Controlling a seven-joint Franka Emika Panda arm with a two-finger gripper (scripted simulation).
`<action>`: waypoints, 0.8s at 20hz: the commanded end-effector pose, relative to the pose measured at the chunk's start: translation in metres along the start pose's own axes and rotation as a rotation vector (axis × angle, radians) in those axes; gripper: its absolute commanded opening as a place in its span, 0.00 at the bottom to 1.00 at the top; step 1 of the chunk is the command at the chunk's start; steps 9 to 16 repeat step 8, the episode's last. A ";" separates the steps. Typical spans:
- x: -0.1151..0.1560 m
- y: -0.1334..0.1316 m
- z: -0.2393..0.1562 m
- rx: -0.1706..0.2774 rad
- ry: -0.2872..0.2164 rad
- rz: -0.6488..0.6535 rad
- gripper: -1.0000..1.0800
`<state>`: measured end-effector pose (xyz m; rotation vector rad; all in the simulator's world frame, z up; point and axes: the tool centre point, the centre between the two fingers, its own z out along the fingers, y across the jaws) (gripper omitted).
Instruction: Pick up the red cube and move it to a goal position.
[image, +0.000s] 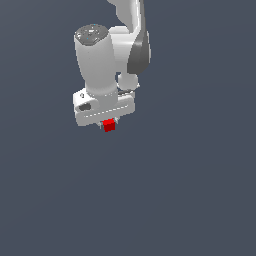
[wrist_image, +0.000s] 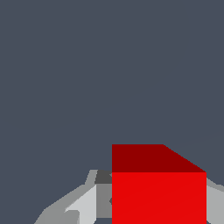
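The red cube (image: 109, 125) is a tiny bright red block right under the white gripper (image: 108, 123) in the exterior view, at upper centre. The fingers are mostly hidden behind the hand body. In the wrist view the red cube (wrist_image: 158, 192) fills the space between the grey-white fingers (wrist_image: 83, 203), which press on its sides. The gripper is shut on the cube. No goal marker shows in either view.
The white arm (image: 125, 45) rises from the hand and leaves the exterior view at the top. A plain dark grey-blue surface (image: 175, 190) fills the rest of both views.
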<state>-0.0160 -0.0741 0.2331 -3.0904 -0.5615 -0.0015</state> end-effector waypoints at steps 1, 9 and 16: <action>-0.007 0.006 -0.014 0.001 0.000 -0.001 0.00; -0.014 0.014 -0.030 0.000 -0.001 -0.001 0.00; -0.014 0.014 -0.030 0.000 -0.001 -0.001 0.00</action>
